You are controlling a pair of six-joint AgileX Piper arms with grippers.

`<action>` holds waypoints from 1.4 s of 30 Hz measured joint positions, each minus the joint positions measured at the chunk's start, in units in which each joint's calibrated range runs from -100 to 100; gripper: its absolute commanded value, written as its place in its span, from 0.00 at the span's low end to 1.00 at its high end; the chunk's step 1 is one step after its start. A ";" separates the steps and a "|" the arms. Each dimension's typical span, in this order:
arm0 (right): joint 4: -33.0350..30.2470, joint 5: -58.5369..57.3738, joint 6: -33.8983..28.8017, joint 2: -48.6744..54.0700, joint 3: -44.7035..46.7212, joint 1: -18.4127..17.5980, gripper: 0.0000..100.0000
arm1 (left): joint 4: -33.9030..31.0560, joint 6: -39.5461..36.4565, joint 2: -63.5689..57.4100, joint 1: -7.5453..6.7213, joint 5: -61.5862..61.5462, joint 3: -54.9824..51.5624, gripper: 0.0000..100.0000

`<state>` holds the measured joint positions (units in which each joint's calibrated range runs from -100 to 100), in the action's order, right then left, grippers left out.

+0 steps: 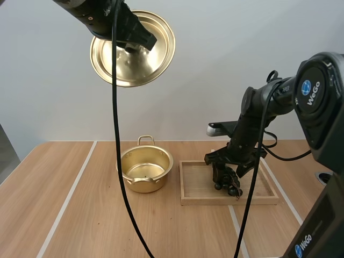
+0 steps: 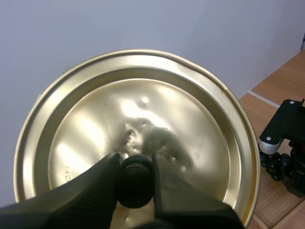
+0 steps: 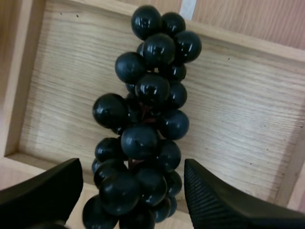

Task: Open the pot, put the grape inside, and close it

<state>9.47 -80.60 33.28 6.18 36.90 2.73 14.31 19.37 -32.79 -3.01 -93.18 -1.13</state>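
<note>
Two hands, left hand (image 2: 135, 162) pinching knob (image 2: 135, 183) of lid (image 2: 190, 119), right hand (image 3: 133, 164) wide around grapes (image 3: 147, 90) over tray (image 3: 238, 109)

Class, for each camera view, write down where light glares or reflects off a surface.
High view: the raised lid gleams across its face, and the pot glints inside. Left wrist view: white glare patches sit on the lid just above where the left gripper pinches it. Right wrist view: the grapes carry small highlights, while the tray has wood that looks matte.
</note>
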 measured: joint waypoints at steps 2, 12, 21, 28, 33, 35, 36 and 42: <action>0.00 0.21 0.10 -0.82 0.00 0.00 1.00 | 0.00 0.00 0.00 0.00 0.00 0.00 0.00; 0.00 0.45 0.10 -3.92 0.00 0.00 1.00 | 0.22 0.00 0.00 0.00 0.00 0.00 0.00; 0.00 0.45 0.10 -7.18 0.00 0.00 1.00 | 0.22 0.00 0.00 0.00 0.00 0.00 0.00; 0.42 0.45 0.20 -7.71 0.00 0.00 0.09 | 0.22 0.00 0.00 0.00 0.00 0.00 0.00; 1.04 0.45 0.29 -7.82 0.00 0.00 0.00 | 0.22 0.00 0.00 0.00 0.00 0.00 0.00; 1.14 0.45 0.29 -7.82 0.00 0.00 0.00 | 0.22 0.00 0.00 0.00 0.00 0.00 0.00; 1.16 0.45 0.29 -7.82 0.00 0.00 0.00 | 0.22 0.00 0.00 0.00 0.00 0.00 0.00; 1.27 -0.45 0.48 -7.49 -0.13 0.00 0.00 | 0.22 0.00 0.00 0.00 0.00 0.00 0.00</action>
<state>10.74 -81.04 33.76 -1.31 36.77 2.73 14.53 19.37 -32.79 -3.01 -93.18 -1.13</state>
